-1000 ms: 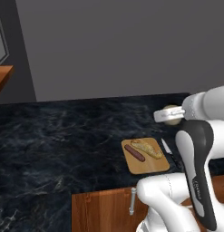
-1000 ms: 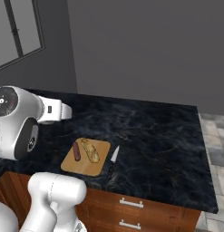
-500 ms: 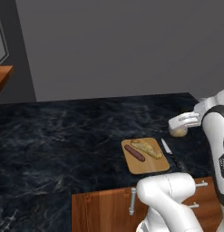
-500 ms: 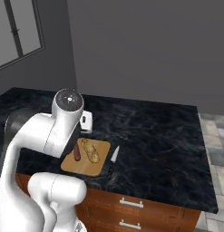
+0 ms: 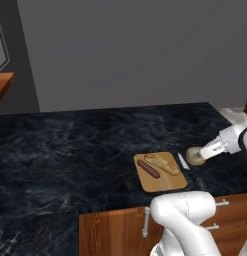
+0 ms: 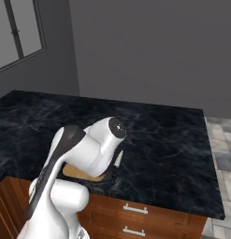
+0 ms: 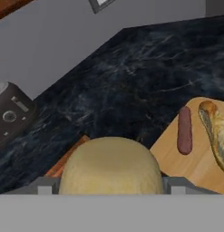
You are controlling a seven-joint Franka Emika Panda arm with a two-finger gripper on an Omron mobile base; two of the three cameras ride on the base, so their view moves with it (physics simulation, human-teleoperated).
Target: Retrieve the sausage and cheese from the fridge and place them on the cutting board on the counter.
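The end effector [image 5: 199, 155] pinches the cheese [image 5: 195, 156] just off the board's [image 5: 160, 184] right edge, over the surface [image 5: 70, 150]. Sausage [image 5: 148, 169] already lies on the board; next, carry the cheese over and release.

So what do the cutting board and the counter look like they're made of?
The cutting board looks like light wood with a matte finish: even tan colour, thin and flat. The counter looks like polished black marble or an imitation, going by its faint white veins; which of the two cannot be told.
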